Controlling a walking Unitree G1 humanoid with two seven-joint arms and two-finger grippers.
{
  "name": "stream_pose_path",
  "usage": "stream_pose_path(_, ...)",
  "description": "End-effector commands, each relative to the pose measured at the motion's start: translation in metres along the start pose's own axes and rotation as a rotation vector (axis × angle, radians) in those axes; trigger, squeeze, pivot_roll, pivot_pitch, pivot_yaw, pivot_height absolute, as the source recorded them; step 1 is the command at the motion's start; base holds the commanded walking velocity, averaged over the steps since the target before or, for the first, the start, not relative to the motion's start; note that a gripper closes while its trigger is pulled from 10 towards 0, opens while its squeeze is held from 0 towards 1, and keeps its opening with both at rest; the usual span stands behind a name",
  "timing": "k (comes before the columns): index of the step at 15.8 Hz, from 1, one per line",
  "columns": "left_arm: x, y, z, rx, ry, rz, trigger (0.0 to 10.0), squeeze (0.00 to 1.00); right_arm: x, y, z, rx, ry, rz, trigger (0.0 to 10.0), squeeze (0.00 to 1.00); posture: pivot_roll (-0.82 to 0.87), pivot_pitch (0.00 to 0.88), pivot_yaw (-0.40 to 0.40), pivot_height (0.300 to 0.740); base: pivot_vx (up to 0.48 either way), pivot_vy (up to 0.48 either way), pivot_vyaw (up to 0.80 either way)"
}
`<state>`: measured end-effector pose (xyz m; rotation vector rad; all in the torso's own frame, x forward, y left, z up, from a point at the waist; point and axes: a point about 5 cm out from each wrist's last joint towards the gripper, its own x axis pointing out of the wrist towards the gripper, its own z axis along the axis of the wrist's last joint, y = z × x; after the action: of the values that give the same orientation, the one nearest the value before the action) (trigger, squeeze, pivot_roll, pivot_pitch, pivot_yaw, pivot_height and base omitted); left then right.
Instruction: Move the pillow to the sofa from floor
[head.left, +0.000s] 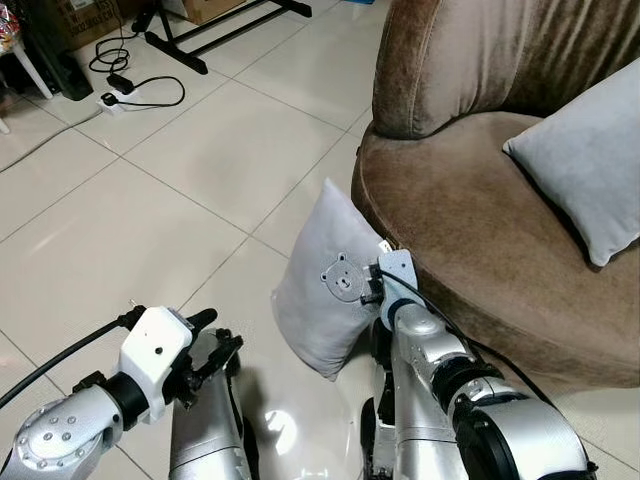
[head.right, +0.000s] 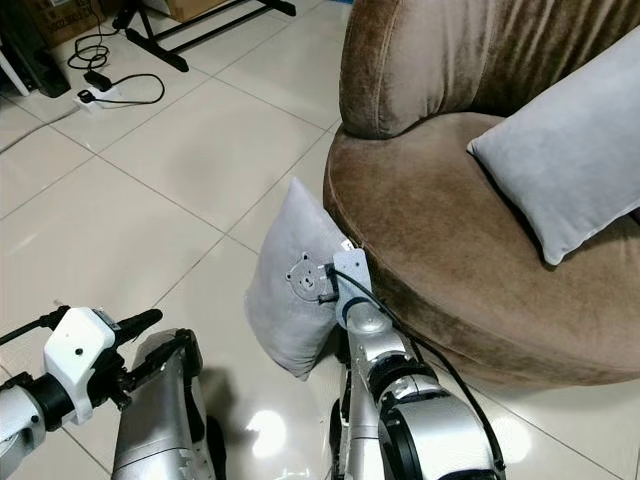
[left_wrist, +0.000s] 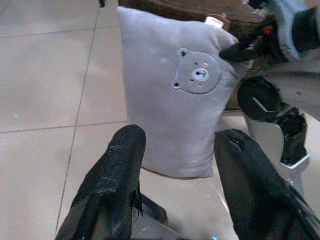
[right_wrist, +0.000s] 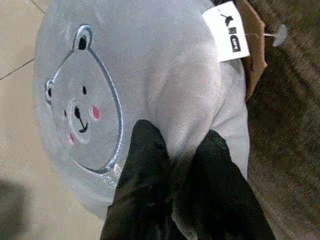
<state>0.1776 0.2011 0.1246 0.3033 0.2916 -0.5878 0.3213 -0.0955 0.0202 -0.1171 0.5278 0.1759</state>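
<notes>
A grey pillow (head.left: 320, 290) with an embroidered bear face stands on its lower edge on the tiled floor and leans against the front of the round brown sofa (head.left: 480, 230). My right gripper (head.left: 368, 288) is shut on the pillow's edge beside the bear; in the right wrist view its fingers (right_wrist: 145, 150) pinch a fold of grey fabric below a white tag (right_wrist: 227, 32). My left gripper (head.left: 215, 335) hangs open low on the left, short of the pillow (left_wrist: 175, 105), with nothing between its fingers.
A second grey pillow (head.left: 590, 160) rests on the sofa seat against the backrest. At the far left lie a white power strip with black cables (head.left: 115, 95) and a black stand's legs (head.left: 200, 40). Bare tiles stretch to the left of the pillow.
</notes>
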Motion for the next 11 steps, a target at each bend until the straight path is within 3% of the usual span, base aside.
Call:
stream_pose_path(1, -0.001, -0.003, -0.003, 0.001, 0.008, 0.010, 10.0, 0.00, -0.002, 0.004, -0.013, 0.031, 0.039, 0.017, 0.0, 0.00, 0.11, 0.106, -0.036, 0.464, 0.000, 0.000, 0.00)
stream_pose_path(6, -0.004, -0.003, -0.010, -0.032, 0.006, 0.120, 10.0, 0.00, -0.006, 0.024, -0.016, 0.133, -0.013, 0.113, 0.0, 0.00, 0.12, 0.000, -0.061, 0.464, 0.000, 0.000, 0.00)
stream_pose_path(9, -0.004, 0.012, -0.014, -0.058, -0.022, 0.283, 10.0, 0.00, -0.012, 0.025, 0.005, 0.234, -0.195, 0.211, 0.0, 0.00, 0.09, 0.000, -0.074, 0.464, 0.000, 0.000, 0.00)
stream_pose_path(11, -0.003, 0.020, -0.009, -0.080, -0.057, 0.382, 10.0, 0.00, -0.020, 0.016, 0.016, 0.255, -0.293, 0.252, 0.0, 0.00, 0.09, 0.000, -0.082, 0.464, 0.000, 0.000, 0.00)
